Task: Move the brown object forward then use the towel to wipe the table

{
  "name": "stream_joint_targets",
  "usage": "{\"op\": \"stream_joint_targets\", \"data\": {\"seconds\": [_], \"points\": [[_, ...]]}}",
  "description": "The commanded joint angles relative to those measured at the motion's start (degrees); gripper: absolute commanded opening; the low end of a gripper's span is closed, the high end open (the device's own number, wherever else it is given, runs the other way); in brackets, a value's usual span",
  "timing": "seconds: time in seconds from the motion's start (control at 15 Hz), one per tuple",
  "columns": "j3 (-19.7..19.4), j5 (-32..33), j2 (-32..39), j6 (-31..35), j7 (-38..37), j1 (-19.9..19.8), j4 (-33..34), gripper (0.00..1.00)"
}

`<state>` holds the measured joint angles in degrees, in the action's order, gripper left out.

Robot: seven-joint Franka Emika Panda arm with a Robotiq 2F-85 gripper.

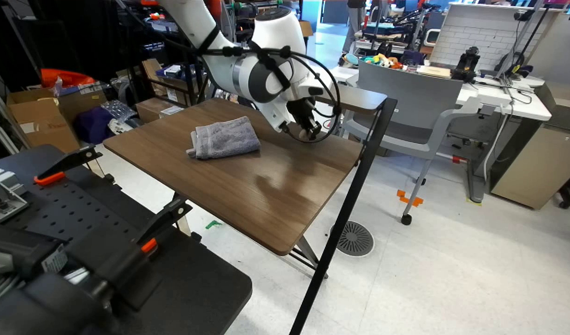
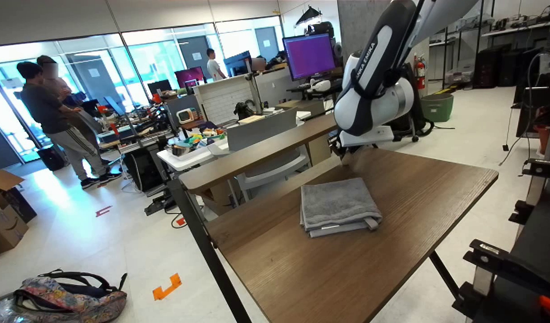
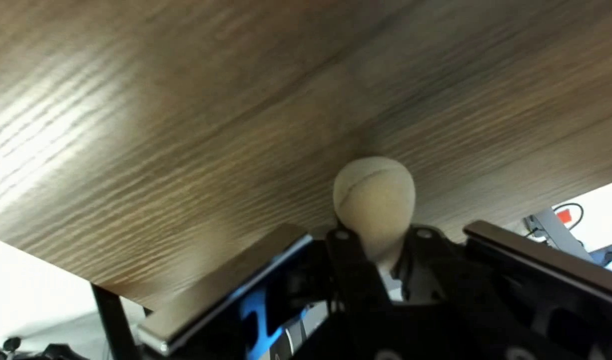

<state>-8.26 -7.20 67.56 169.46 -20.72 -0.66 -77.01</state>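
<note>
One hand [image 3: 384,237], low over the table [image 1: 224,181], grips the tan object [image 3: 378,192].

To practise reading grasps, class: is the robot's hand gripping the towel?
No: in the wrist view the hand grips a pale rounded object, while an exterior view shows the towel lying apart.

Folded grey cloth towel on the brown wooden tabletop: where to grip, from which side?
Probably the middle of the towel, pinched from above: it lies flat on the tabletop, no gap showing underneath, and its loose layered edge could unfold. The black gripper must first release the tan rounded object.
</note>
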Motion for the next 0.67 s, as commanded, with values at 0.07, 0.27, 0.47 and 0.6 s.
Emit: {"op": "stream_joint_targets", "data": {"seconds": [0.07,0.27,0.47,0.6], "points": [[-1.3,0.0,-15.0,-9.8,3.1,-0.3,-16.2,0.01],[-3.8,1.7,-23.0,-16.5,4.4,-0.3,-24.5,0.03],[-4.6,4.5,-30.0,-24.2,8.2,-1.1,-32.8,0.03],[-5.3,7.1,-32.1,-28.7,8.9,-0.8,-36.7,0.03]]}}
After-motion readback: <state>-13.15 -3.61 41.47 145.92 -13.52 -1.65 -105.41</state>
